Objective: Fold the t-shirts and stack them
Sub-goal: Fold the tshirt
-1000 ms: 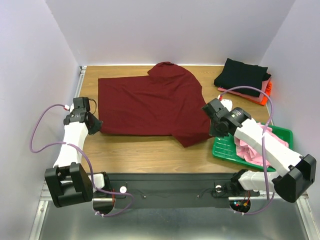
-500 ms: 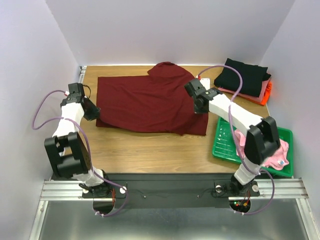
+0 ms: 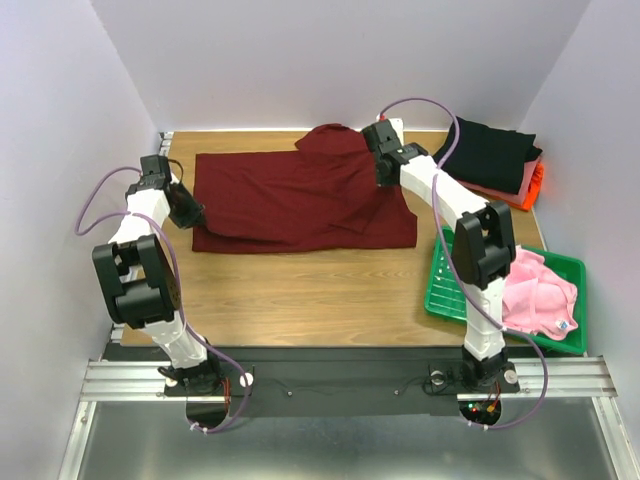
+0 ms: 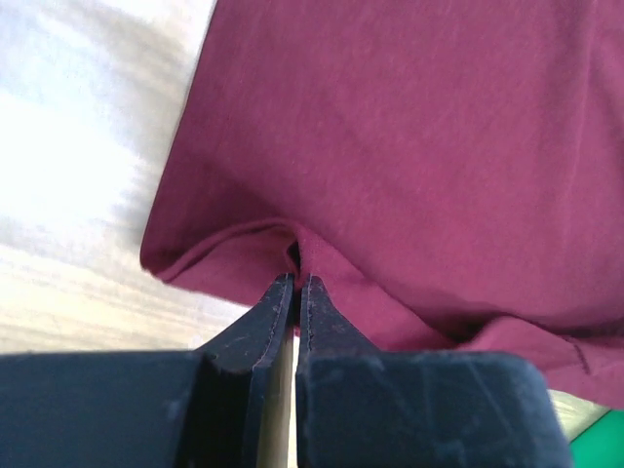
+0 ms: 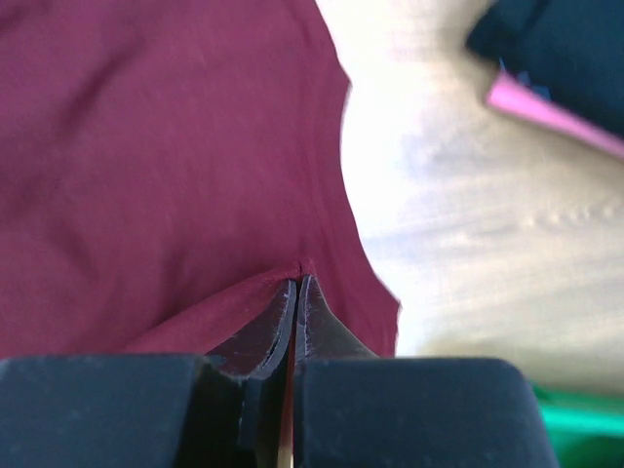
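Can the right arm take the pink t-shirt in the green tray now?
Probably not yet: the right gripper is shut on the maroon t-shirt. Nothing covers the pink t-shirt, so once it lets go it likely could.

**White shells, black joints, purple cables**

My left arm [image 3: 137,218] and right arm [image 3: 437,195] stood on the black rail [image 3: 330,378], one toward each end. Both had white shells between blocky black joints. A purple cable looped along each. My left gripper [image 4: 295,283] and right gripper [image 5: 295,285] had slim, scuffed black fingers.
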Robot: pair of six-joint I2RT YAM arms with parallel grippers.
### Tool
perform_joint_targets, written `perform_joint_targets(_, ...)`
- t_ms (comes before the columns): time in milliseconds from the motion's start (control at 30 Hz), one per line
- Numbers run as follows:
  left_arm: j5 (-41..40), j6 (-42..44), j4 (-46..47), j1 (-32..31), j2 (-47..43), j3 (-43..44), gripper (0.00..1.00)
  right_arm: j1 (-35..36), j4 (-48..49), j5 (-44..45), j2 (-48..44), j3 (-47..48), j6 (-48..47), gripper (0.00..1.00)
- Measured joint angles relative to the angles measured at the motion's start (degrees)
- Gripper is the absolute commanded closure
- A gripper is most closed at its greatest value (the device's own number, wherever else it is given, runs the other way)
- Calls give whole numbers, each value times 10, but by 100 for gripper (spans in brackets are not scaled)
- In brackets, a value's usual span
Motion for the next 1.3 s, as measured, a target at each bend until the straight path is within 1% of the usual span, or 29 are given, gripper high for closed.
perform_joint_targets(167, 2, 15, 1, 0, 38, 40, 100, -6, 8, -5, 50, 57, -25, 100)
perform_joint_targets(333, -1, 23, 1, 0, 54, 44, 100, -7, 8, -10, 76, 79, -40, 100)
perform_joint_targets(600, -4, 25, 2, 2, 65, 52, 100, -10, 8, -10, 84, 99, -50, 100)
perform_joint_targets(900, -1, 25, 5, 10, 66, 62, 100, -15, 9, -9, 102, 142, -61, 100)
perform_joint_targets(1300, 15, 25, 17, 21, 104, 82, 100, -23, 8, -7, 121, 151, -70, 100)
